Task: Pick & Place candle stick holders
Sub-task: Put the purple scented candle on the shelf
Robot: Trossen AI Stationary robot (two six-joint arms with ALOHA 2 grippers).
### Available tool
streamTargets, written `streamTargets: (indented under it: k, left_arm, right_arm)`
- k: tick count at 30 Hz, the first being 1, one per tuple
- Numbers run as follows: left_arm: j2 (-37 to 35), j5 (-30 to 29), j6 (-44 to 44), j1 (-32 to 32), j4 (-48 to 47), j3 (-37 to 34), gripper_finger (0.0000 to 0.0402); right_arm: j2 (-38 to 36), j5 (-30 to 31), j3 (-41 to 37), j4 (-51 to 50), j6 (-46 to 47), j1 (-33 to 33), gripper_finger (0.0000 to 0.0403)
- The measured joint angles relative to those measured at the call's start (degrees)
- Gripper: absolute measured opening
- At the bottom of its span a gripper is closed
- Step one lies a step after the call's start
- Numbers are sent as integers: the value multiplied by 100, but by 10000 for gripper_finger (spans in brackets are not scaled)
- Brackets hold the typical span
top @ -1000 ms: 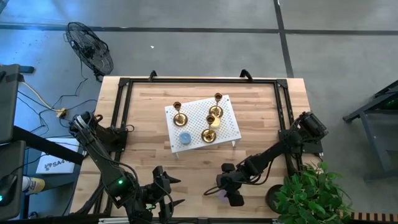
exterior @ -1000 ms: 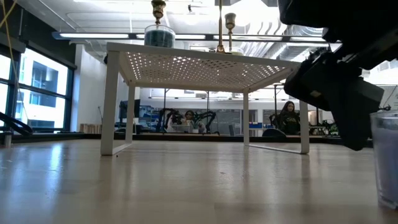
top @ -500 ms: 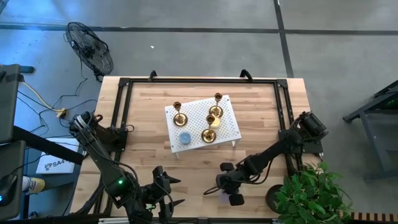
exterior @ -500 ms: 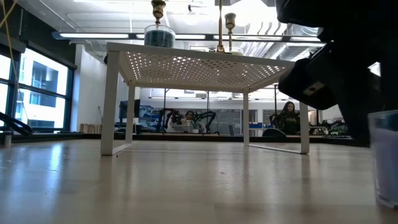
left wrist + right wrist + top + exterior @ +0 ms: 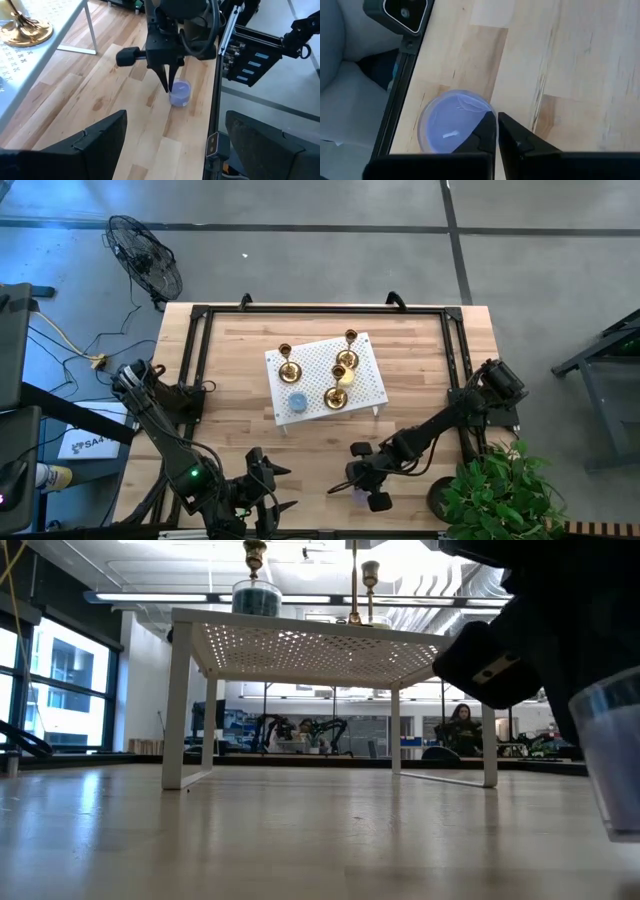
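Right gripper [image 5: 169,87] has pinched onto purple candle [image 5: 179,93] rim, lifting it | left gripper [image 5: 268,498] wide, idle

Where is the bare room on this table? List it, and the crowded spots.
Free: bare wooden table left of the white stand, right of it, and behind it. Crowded: the stand's top, with three candle stick holders, and the front edge, where the open left gripper waits and the right gripper pinches the purple candle.
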Motion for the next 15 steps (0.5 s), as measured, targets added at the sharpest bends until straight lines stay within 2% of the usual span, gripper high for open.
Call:
streamTargets:
  k: [10, 15]
  left_arm:
    - [1, 57, 0, 0, -2, 0, 333]
    - [5, 57, 0, 0, -4, 0, 333]
  right_arm:
    - [-664, 631, 0, -93, -369, 124, 1]
    - [-1390, 1499, 0, -553, -516, 277, 1]
